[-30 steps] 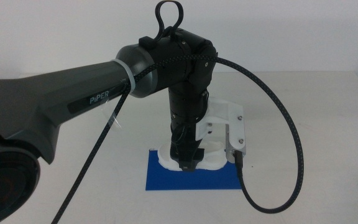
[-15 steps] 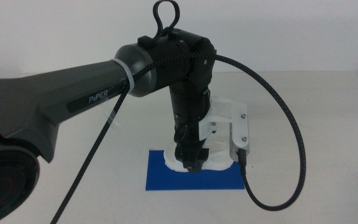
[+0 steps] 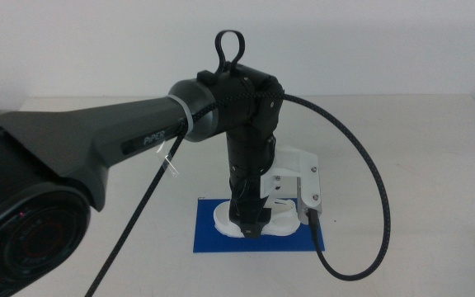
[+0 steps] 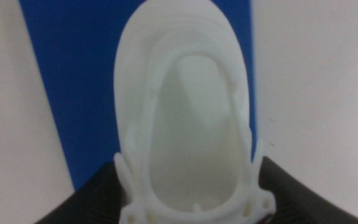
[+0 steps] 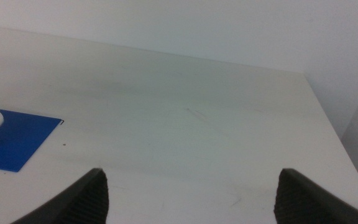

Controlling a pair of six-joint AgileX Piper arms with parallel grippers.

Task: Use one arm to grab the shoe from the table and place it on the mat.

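Since the earlier frame, your black left arm [image 3: 114,144] has carried the load lower and nearer the front of the large plain white tabletop [image 3: 402,165]. The flat dark-blue rectangular mat [image 3: 209,235] now lies directly beneath the small white sandal-like shoe [image 3: 280,219]. In the left wrist view the shoe's long axis points away from the left gripper [image 3: 248,224], whose jaws are clamped across its middle. Release appears due next. The right gripper [image 5: 191,193] waits spread apart, well clear of the mat.
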